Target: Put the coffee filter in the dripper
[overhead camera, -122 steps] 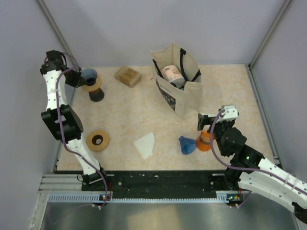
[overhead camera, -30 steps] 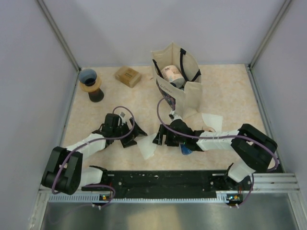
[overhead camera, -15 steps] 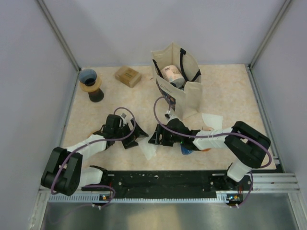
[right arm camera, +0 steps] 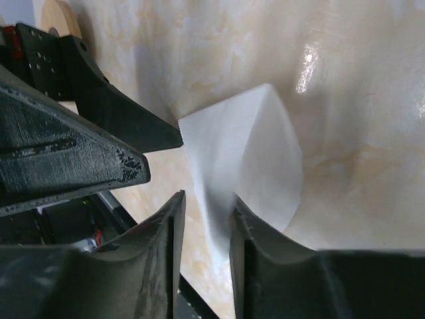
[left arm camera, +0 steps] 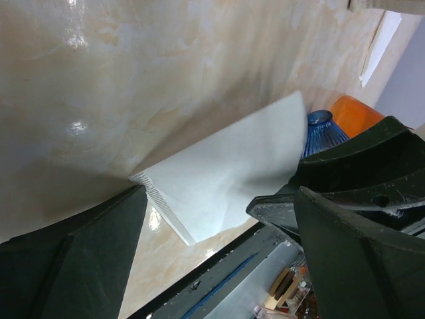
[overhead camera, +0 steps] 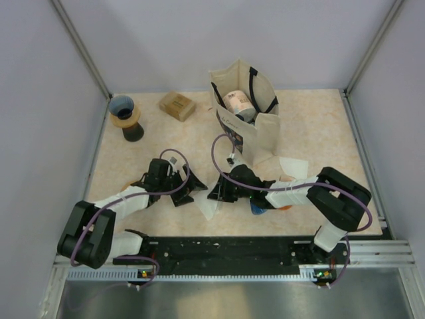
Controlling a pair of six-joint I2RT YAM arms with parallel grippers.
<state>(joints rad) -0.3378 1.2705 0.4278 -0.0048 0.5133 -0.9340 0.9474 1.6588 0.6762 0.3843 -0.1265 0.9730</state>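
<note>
The white coffee filter (overhead camera: pixel 210 208) lies on the table near the front edge, between my two grippers. My left gripper (overhead camera: pixel 188 189) is open wide at its left side; in the left wrist view one fingertip (left arm camera: pixel 136 194) touches the filter (left arm camera: pixel 226 166) at its ribbed corner. From the right, my right gripper (overhead camera: pixel 216 193) stands at it. In the right wrist view the filter (right arm camera: pixel 259 146) is buckled upward and its raised fold runs between the narrowly parted fingers of that gripper (right arm camera: pixel 207 199), touching only one finger. The grey-blue dripper (overhead camera: pixel 122 106) sits on a wooden collar on a black cup, back left.
A blue cone (overhead camera: pixel 256 207) and an orange piece (left arm camera: pixel 352 113) lie under the right forearm. A canvas bag (overhead camera: pixel 247 113) with a roll inside stands at the back centre. A brown block (overhead camera: pixel 176 105) is to the left of the bag.
The right jaws have narrowed around the filter, which has buckled up between the two grippers. The right gripper has edged left; the left gripper has moved to the filter and opened.
</note>
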